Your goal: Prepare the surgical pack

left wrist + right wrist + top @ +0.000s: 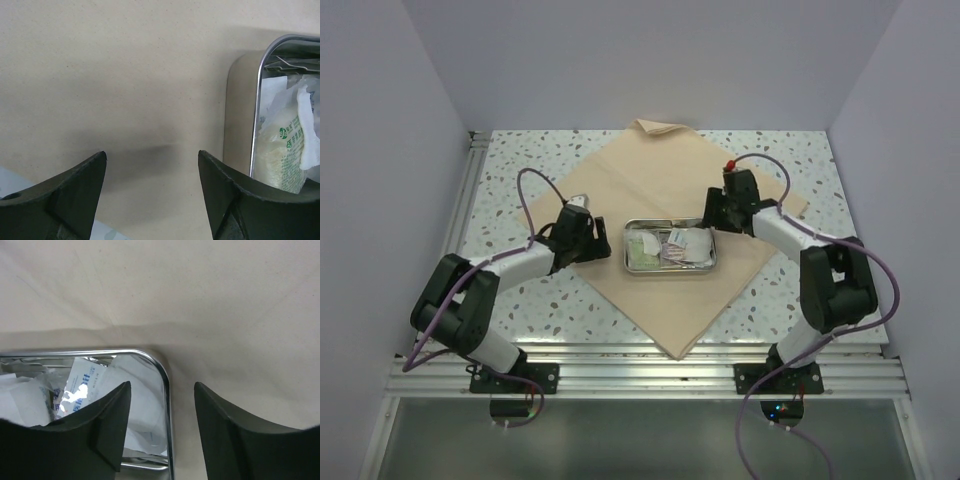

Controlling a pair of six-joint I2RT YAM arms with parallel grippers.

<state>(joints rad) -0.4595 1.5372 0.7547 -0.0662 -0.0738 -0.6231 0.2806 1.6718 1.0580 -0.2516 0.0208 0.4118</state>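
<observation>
A large tan cloth [660, 170] lies flat as a diamond on the table. A small steel tray [670, 273] stands at its middle and holds white, clear and green sachets [665, 247]. My left gripper [600, 243] is open and empty, low over the cloth just left of the tray. In the left wrist view, the gripper [152, 155] has the tray wall [240, 110] and a green sachet [285, 150] to its right. My right gripper [712, 215] is open at the tray's right end. In the right wrist view, the gripper [162, 385] straddles the tray rim [165, 375], holding nothing.
The speckled table [520, 160] shows round the cloth. The cloth's far corner [655, 127] is folded over near the back wall. White walls close in the left, right and back. An aluminium rail [640, 365] runs along the near edge between the arm bases.
</observation>
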